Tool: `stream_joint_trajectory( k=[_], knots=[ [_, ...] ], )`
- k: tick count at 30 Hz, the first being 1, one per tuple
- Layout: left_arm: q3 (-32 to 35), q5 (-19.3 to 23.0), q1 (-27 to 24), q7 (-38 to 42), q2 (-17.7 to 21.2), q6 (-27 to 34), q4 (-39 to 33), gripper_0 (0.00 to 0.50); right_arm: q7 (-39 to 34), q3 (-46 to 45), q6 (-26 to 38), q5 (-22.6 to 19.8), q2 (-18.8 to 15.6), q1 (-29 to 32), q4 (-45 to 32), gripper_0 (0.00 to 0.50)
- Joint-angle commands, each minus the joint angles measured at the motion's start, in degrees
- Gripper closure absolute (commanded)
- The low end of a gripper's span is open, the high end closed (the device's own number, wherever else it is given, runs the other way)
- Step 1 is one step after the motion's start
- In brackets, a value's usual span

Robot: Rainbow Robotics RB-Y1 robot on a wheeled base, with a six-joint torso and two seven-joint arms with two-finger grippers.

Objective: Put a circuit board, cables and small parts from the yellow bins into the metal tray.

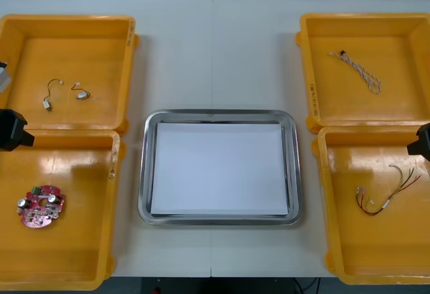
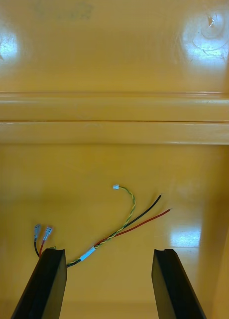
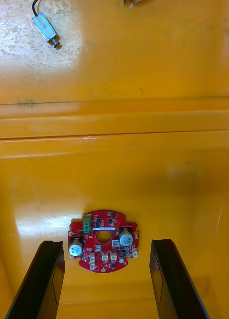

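Observation:
A round red circuit board lies in the near left yellow bin. My left gripper hangs open above it, with the board between and just beyond the fingertips, untouched. The red and yellow cable lies in the near right bin. My right gripper stands open over that cable, holding nothing. The metal tray, white inside, sits at the table's middle with nothing in it.
Small metal parts on thin wires rest in the far left bin. A twisted white cable lies in the far right bin.

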Motion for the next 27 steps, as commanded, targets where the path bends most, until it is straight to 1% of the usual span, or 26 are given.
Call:
stream_joint_trajectory(
  k=[1, 27],
  knots=[
    [1.72, 0.42, 0.71, -3.45, 2.82, -0.18, -1.60, 0.000, 0.18, -1.95, 0.30, -0.40, -2.25, 0.62, -0.26, 0.000],
    [1.72, 0.42, 0.71, -3.45, 2.82, -0.18, -1.60, 0.000, 0.18, -1.95, 0.30, -0.40, -2.25, 0.62, -0.26, 0.000]
  ],
)
